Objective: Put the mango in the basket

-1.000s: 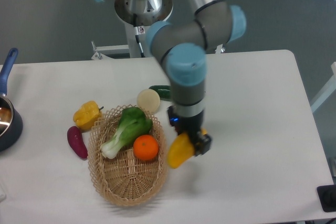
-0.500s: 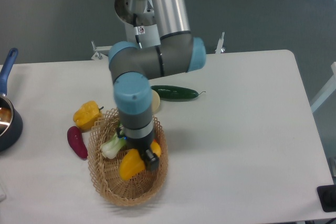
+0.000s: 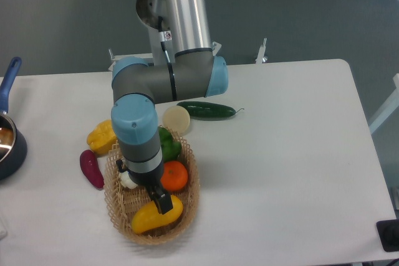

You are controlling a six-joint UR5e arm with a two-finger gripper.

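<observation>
The mango [image 3: 152, 216] lies low in the near end of the wicker basket [image 3: 190, 199], beside the orange [image 3: 174, 175]. The gripper [image 3: 163, 205] looks clamped on it. Placing is nearly done; next it should open and lift clear.

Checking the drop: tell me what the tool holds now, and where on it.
The tool sits on the mango's upper right part, inside the basket. Whether it is clamped or released cannot be told.

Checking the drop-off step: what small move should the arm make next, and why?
Probably open the gripper and lift it clear: the mango already lies low inside the basket, near its front end beside the orange.
</observation>
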